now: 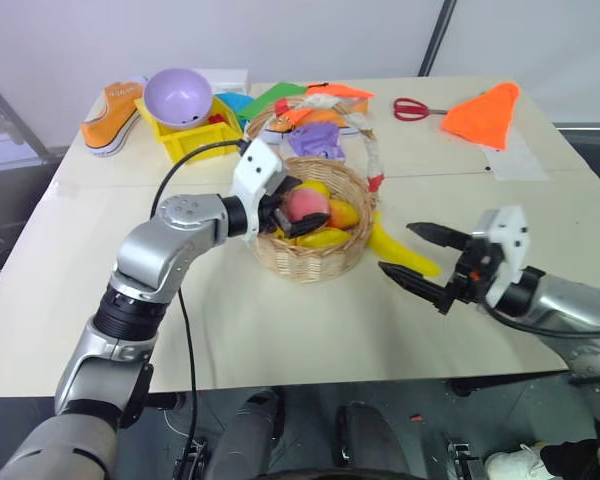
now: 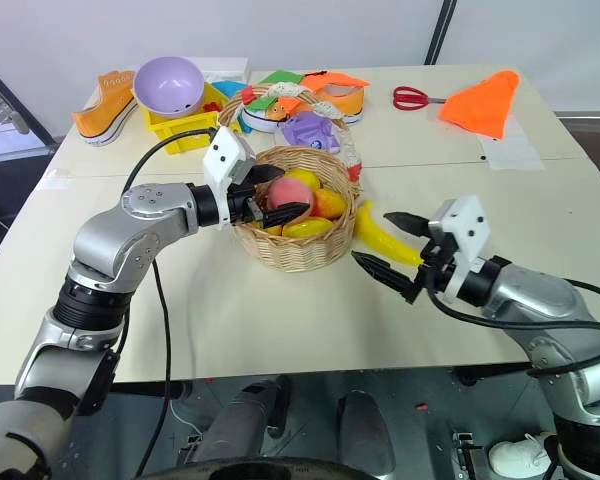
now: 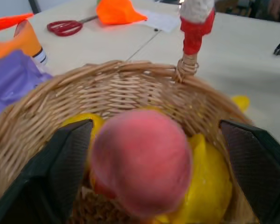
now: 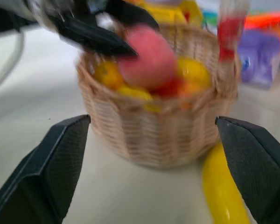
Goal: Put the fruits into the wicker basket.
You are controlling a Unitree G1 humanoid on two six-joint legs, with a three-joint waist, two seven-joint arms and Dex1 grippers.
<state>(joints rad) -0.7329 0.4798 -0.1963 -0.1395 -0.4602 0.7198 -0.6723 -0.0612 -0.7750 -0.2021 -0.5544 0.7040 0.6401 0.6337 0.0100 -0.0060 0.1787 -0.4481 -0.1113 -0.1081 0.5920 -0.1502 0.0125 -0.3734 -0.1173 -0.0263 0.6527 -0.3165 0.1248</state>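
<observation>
The wicker basket (image 1: pixel 310 258) stands mid-table with its white and red wrapped handle (image 1: pixel 365 130) arching over it. The pink-red peach (image 1: pixel 305 205) sits at the top of the basket on other yellow fruit. My left gripper (image 1: pixel 298 207) reaches over the rim and is open, its fingers (image 3: pixel 70 158) on either side of the peach (image 3: pixel 140 163), with a gap on one side. The yellow banana (image 1: pixel 395 248) lies on the table against the basket's right side. My right gripper (image 1: pixel 398 248) hovers open just above and in front of the banana (image 4: pixel 221 186).
Inside the basket lie a yellow lemon (image 1: pixel 320 238) and a red-yellow mango (image 1: pixel 342 212). Behind it are a purple packet (image 1: pixel 315 140), a yellow bin (image 1: pixel 195 140) holding a purple bowl (image 1: pixel 177 95), an orange shoe (image 1: pixel 110 115), red scissors (image 1: pixel 412 108) and an orange cloth (image 1: pixel 485 115).
</observation>
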